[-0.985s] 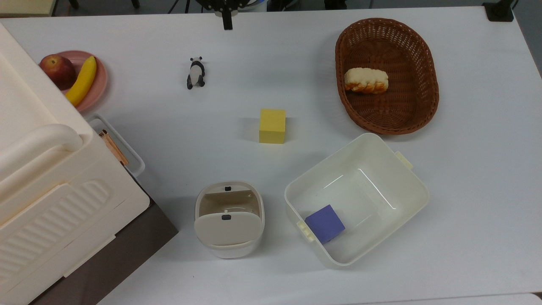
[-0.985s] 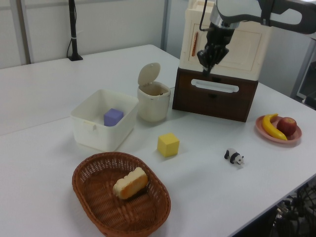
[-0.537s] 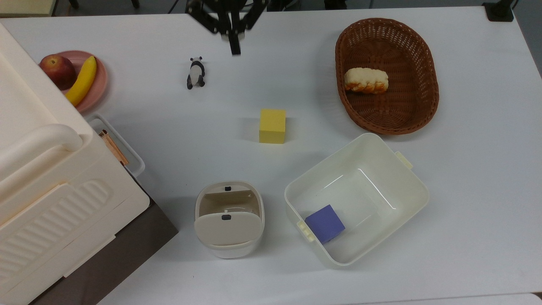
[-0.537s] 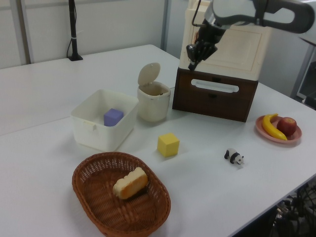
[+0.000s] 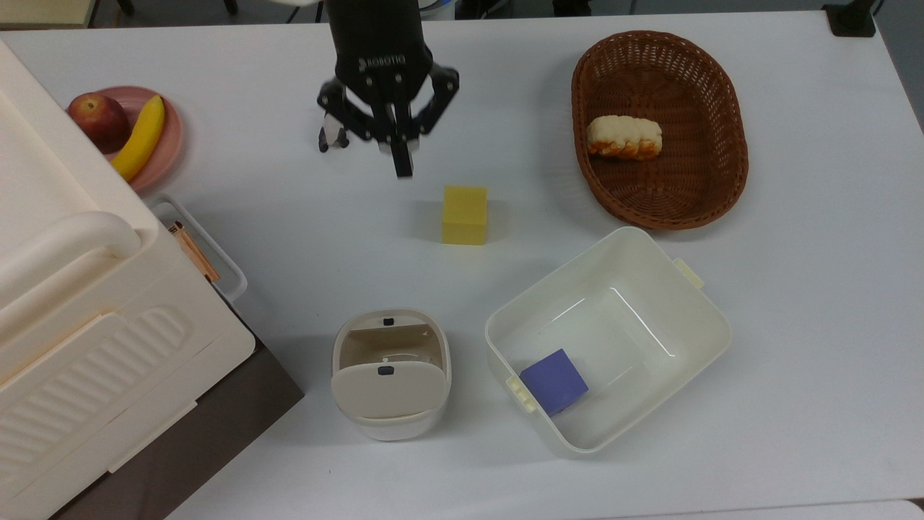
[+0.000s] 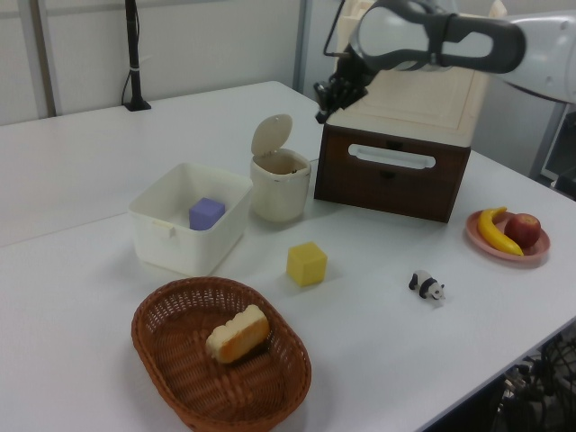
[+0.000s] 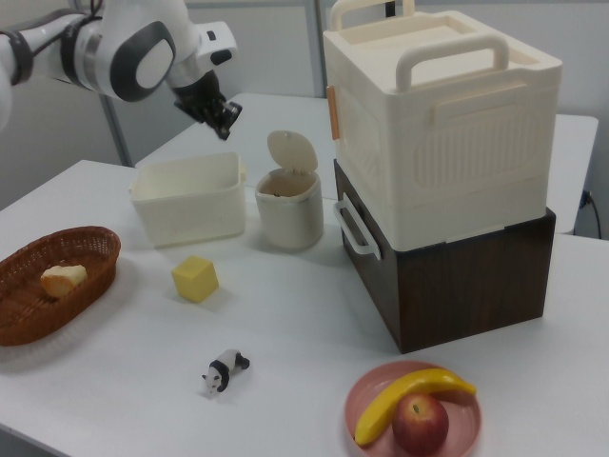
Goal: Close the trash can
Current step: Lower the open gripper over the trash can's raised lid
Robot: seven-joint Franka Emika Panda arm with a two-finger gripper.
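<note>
Cream-white plastic forms the trash can (image 5: pixel 390 375), which stands in the lower middle of the top view on the white surface (image 5: pixel 794 303), its beige lid (image 6: pixel 270 134) tipped up and the mouth open. In the top view a cream tub (image 5: pixel 608 338) holding a purple block (image 5: pixel 554 380) sits just to its right. The tool (image 5: pixel 401 160) hangs in the upper middle of the top view, near the yellow block (image 5: pixel 464 214) and well apart from the trash can; its two fingers look pressed together with nothing between them. In the left view the tool (image 6: pixel 322 111) sits high above the surface, to the upper right of the raised lid. A wicker basket (image 5: pixel 707 180) with bread (image 5: pixel 624 137) occupies the upper right of the top view.
</note>
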